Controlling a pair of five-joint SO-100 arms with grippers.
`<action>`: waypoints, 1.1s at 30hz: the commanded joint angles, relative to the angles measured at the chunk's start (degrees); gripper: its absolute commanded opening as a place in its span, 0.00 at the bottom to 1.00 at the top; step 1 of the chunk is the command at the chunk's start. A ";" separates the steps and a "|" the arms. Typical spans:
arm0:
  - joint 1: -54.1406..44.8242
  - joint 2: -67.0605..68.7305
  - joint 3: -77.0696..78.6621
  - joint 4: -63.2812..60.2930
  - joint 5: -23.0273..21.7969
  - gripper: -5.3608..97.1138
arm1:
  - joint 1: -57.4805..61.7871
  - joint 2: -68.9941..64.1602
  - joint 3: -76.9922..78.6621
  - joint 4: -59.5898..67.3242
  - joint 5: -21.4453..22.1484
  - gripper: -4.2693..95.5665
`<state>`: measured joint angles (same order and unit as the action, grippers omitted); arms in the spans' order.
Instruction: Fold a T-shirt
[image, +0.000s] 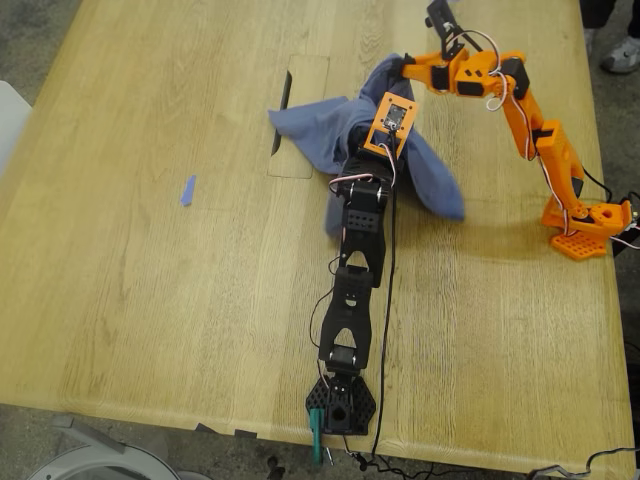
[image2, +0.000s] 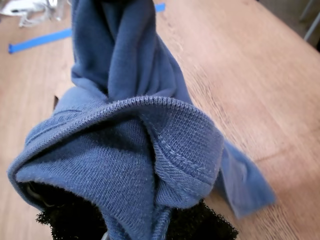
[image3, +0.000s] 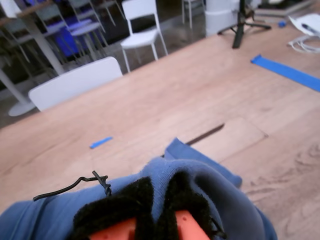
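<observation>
My first tool (image2: 135, 220) and my second tool (image3: 150, 215) are both clamping bunched folds of the blue T-shirt (image: 330, 125), which is hanging crumpled above the worktop (image: 150, 280) in the exterior view's upper middle

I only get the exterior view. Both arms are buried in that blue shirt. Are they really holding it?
Observer: I cannot tell. The first wrist view shows the T-shirt with its ribbed collar bunched over my first gripper, hiding the jaws.
Operator: And the other one?
Observer: The second wrist view shows cloth draped around the black pads of my second gripper. How its jaws stand is hidden too.
Operator: Is there anything on the table that I miss?
Observer: Yes, a long blue tape strip lies flat farther along the table.
</observation>
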<state>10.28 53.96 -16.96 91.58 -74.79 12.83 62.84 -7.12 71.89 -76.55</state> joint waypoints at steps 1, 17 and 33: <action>-1.67 16.52 -2.29 -3.25 0.53 0.05 | -1.76 5.89 -1.14 -2.55 -0.79 0.05; -3.87 22.32 -2.29 -14.33 0.18 0.05 | -1.76 12.22 -1.14 -13.18 -2.64 0.05; -2.99 31.29 -2.37 -18.81 0.09 0.05 | -3.87 18.72 -1.14 -15.21 -3.78 0.05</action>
<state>7.47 72.69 -16.96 78.22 -74.79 9.32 77.70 -7.21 58.10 -79.80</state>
